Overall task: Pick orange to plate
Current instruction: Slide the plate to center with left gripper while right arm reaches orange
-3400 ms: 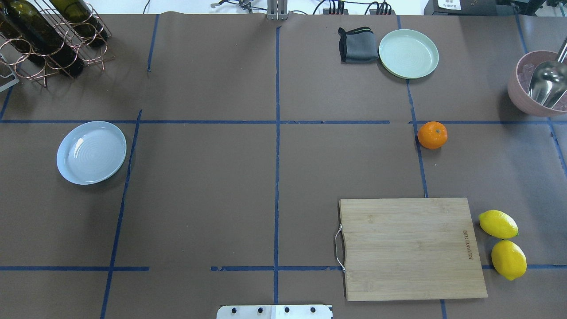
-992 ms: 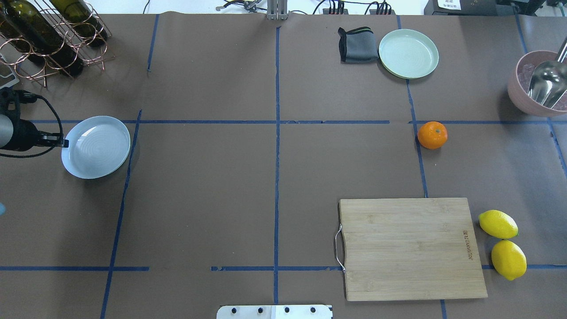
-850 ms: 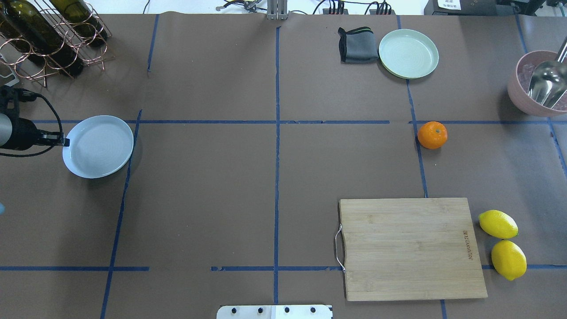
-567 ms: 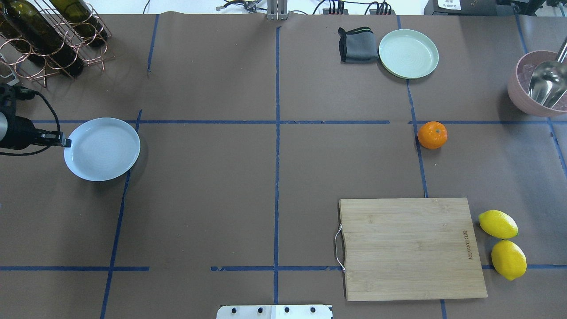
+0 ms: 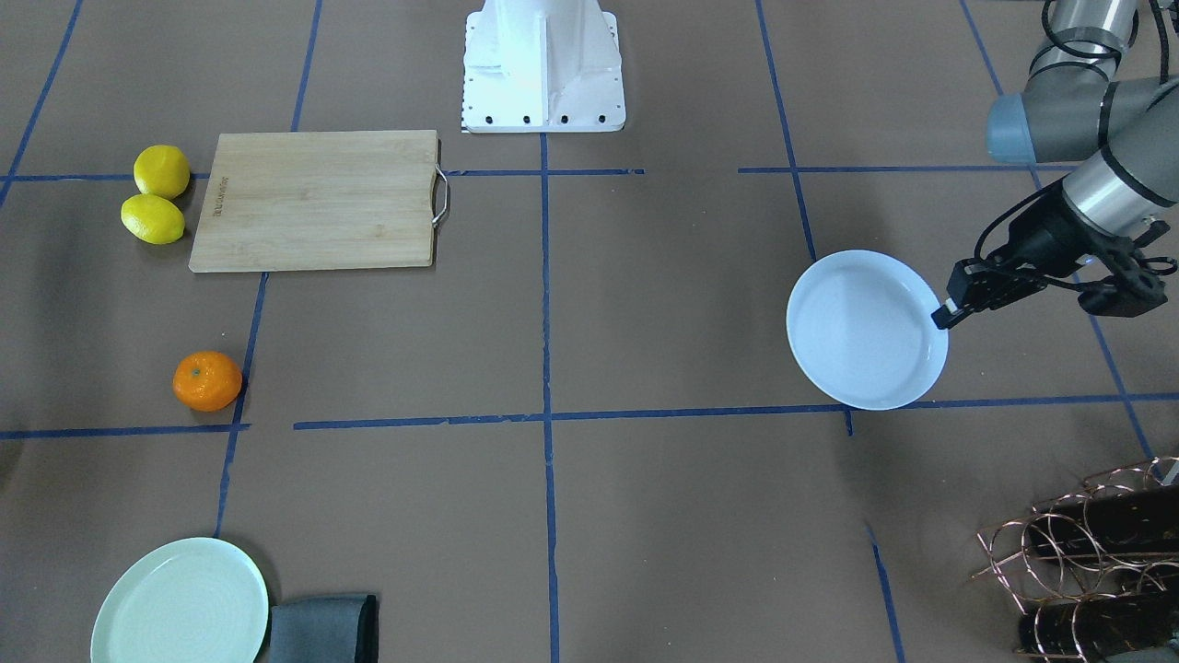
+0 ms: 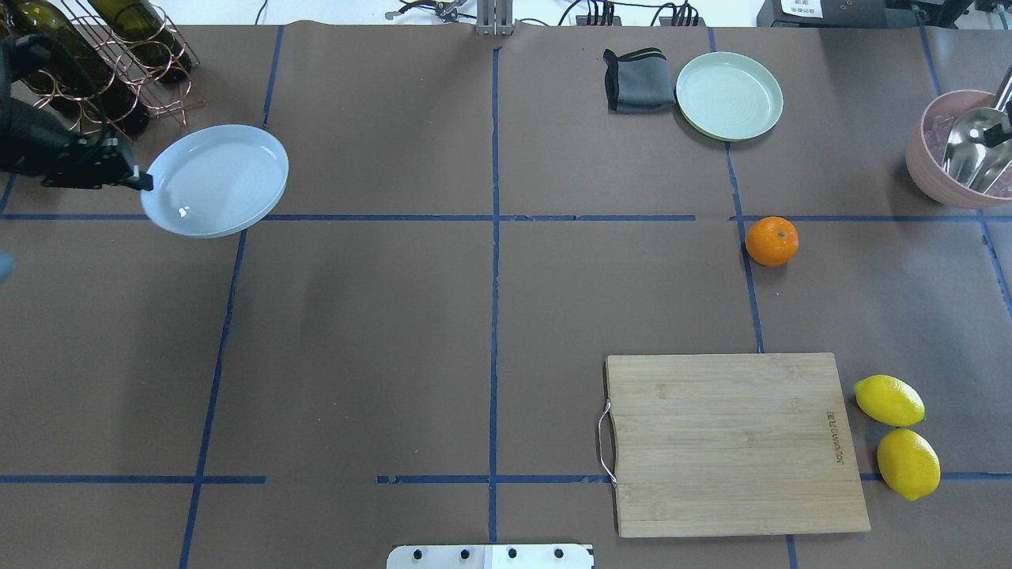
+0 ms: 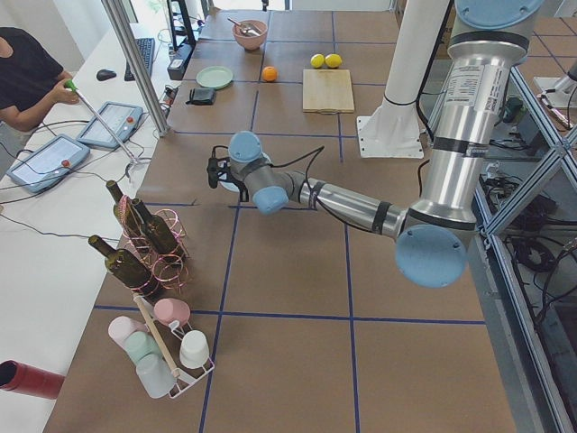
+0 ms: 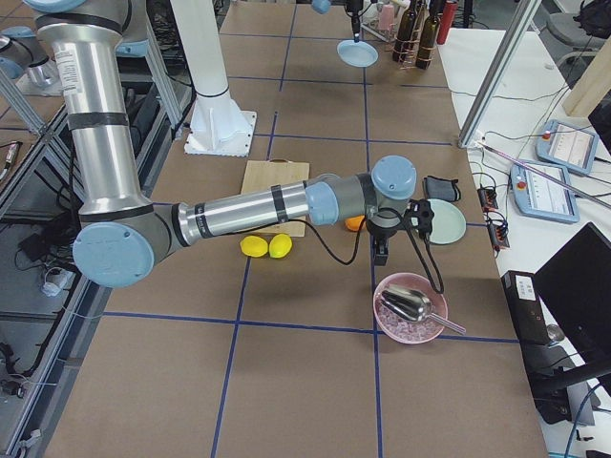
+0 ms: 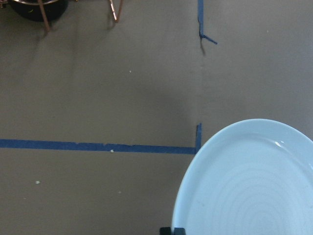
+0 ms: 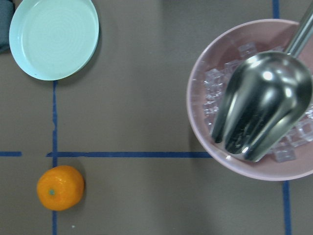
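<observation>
Cropping much of the plate [image 9: 254,186] at the left wrist view's right and bottom edges, showing only the tips of the left gripper [image 9: 171,230] at the plate's rim. Cutting the left arm [image 6: 39,146] beside the plate at the overhead view's left edge. Far from the plate, cropping the pink bowl [image 6: 927,178] at that view's right edge. Hiding most of the orange [image 8: 354,223] behind the right arm [image 8: 248,212] in the exterior right view, leaving the right gripper [image 8: 382,253] there plain to see.
</observation>
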Controlling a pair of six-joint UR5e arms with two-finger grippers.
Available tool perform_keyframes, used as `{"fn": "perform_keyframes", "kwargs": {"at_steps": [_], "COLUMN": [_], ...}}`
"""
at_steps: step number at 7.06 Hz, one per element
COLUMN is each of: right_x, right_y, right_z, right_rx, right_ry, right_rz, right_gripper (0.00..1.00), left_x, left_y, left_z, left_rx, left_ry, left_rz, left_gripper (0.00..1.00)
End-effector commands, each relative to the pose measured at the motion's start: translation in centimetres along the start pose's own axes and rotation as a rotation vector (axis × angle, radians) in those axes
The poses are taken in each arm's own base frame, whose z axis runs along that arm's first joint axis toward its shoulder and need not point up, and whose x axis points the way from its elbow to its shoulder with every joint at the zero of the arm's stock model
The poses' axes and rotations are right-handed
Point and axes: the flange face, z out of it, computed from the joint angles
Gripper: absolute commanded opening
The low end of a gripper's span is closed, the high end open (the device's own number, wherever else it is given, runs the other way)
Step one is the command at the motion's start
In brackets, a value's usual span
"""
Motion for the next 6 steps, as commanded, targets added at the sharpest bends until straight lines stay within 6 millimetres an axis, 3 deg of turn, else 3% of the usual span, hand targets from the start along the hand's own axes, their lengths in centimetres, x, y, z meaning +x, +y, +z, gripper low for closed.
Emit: {"fn": "perform_keyframes", "kwargs": {"at_steps": [1,2,4,5,6], "right_x": [-8.9,-11.5,-16.0,-16.9,-17.2], "right_y": [0.8,1.5,2.8,3.1,3.0], "right_z": [2.3,4.5,7.8,8.7,9.0], "right_rx": [-0.003,0.014,0.044,0.044,0.046], "right_ry": [-0.014,-0.014,-0.022,-0.011,-0.007], "right_rz": [0.051,0.063,0.069,0.056,0.052], "right_gripper": [1.0,1.0,1.0,1.0,1.0], "left_x": [12.8,16.6,22.1,22.7,22.0], "left_y": [5.3,9.2,13.4,14.9,15.4], "left_z": [7.4,11.3,17.7,20.2,21.4], "left_rx": [-0.016,-0.016,0.022,0.063,0.074], "left_ry": [0.051,0.057,0.056,0.04,0.02], "left_rz": [-0.165,-0.201,-0.282,-0.279,-0.275], "left_gripper": [0.0,0.0,0.0,0.0,0.0]}}
